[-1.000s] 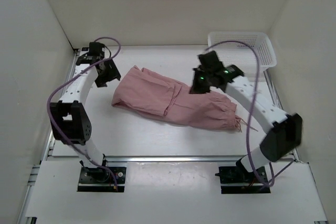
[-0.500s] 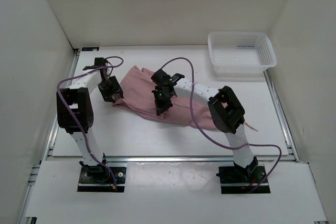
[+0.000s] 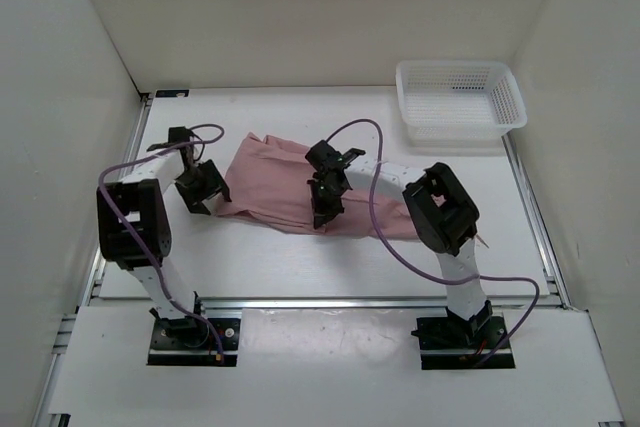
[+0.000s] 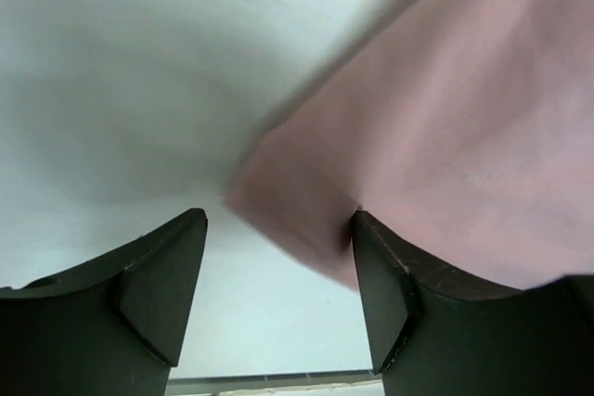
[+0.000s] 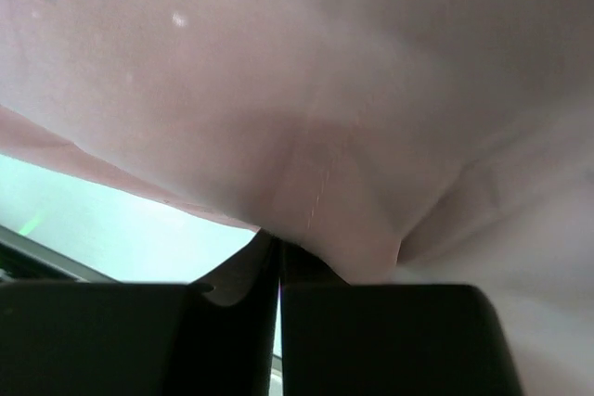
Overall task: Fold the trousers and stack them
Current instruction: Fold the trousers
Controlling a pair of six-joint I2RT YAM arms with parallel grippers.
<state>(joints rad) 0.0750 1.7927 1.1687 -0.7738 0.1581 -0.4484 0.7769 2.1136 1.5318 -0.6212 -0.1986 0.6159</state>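
Note:
The dusty-pink trousers lie flat across the middle of the table, their right end hidden under my right arm. My left gripper is open at their near-left corner. In the left wrist view that corner pokes between the fingers of the left gripper and touches the right finger. My right gripper is low at the trousers' front edge, near the middle. In the right wrist view the right gripper is shut, with the pink cloth bunched into a fold at its tips.
A white mesh basket stands at the back right. A thin drawstring end pokes out beside the right arm's elbow. White walls enclose the table on three sides, and a metal rail runs along the near edge.
My right arm swung from the back right across the trousers and came down at their front edge. My left gripper moved nearer, down to the left corner.

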